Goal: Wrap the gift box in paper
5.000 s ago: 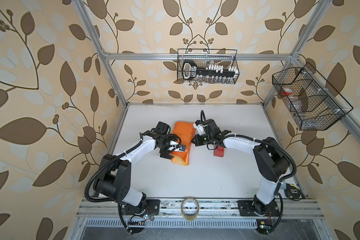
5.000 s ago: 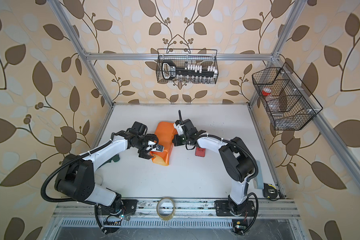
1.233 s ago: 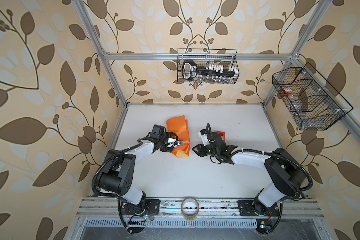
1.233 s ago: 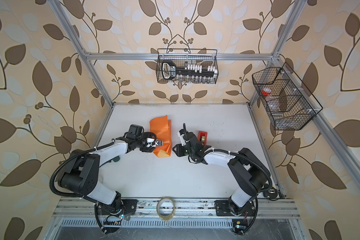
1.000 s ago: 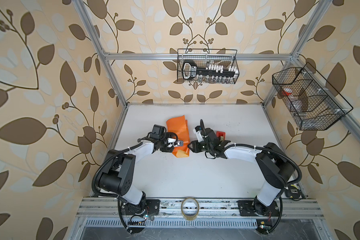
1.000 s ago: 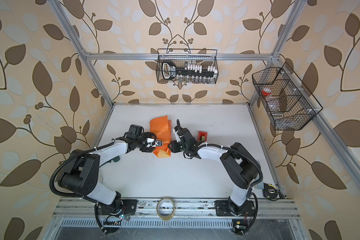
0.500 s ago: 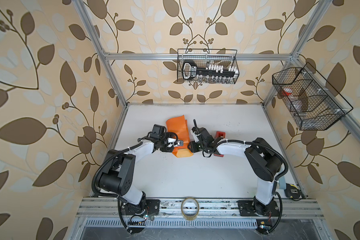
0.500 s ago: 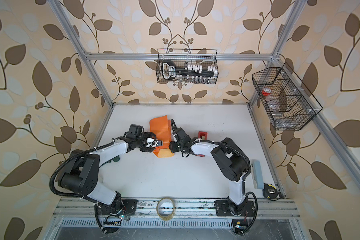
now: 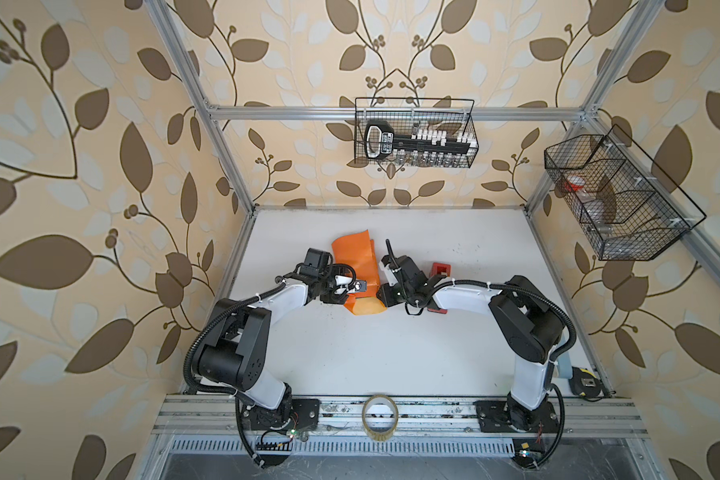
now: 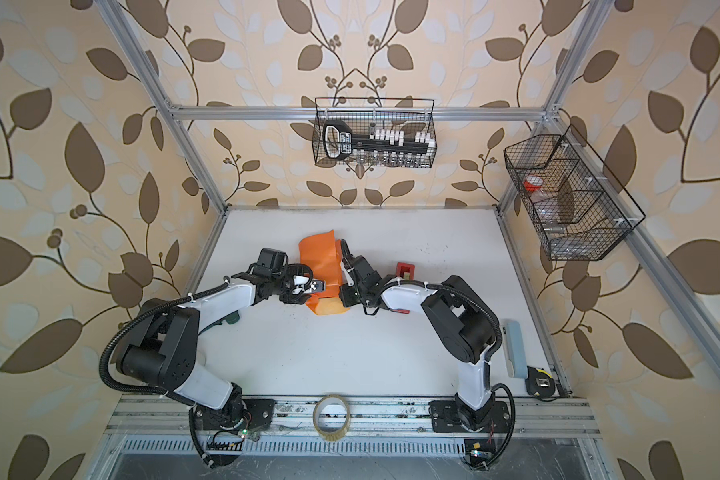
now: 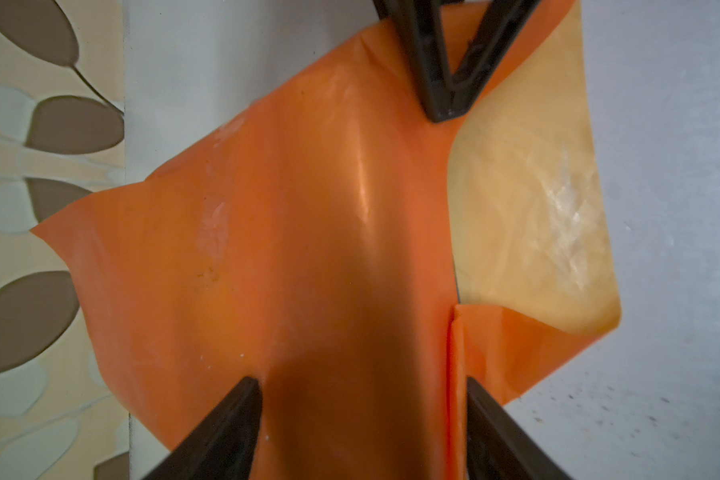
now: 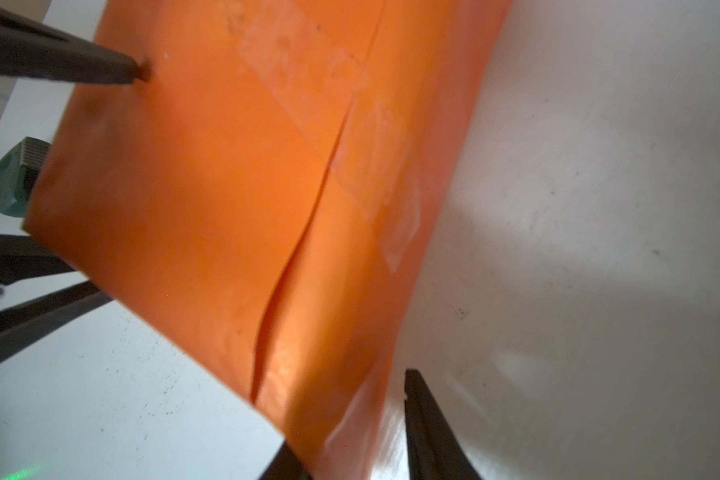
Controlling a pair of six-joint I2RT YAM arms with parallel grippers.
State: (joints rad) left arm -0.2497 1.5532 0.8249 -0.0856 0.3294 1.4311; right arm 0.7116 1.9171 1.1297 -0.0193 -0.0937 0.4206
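The gift box is hidden inside the paper (image 9: 352, 257) (image 10: 319, 253), which is folded round it as an orange parcel at mid-table. A yellow-tan flap (image 9: 366, 308) (image 11: 528, 208) sticks out at its near end. My left gripper (image 9: 352, 291) (image 10: 314, 291) (image 11: 362, 382) is shut on the parcel, one finger pressed against each side. My right gripper (image 9: 381, 293) (image 10: 344, 297) (image 12: 350, 415) meets the parcel from the right. Its jaws are open round the paper's end flap, with a gap beside one finger (image 12: 425, 415). Its other finger (image 11: 445, 95) lies on the orange face.
A red tape dispenser (image 9: 439, 270) (image 10: 404, 270) stands just right of the right wrist. A clear tape roll (image 9: 380, 415) sits on the front rail. A green item (image 10: 231, 319) lies under the left arm. A pale blue slab (image 10: 514, 349) and a tape measure (image 10: 539, 384) lie at the front right.
My right gripper has moved a little left, back up to the parcel, and its jaws have narrowed round the flap. The left gripper and parcel have shifted a little back and left.
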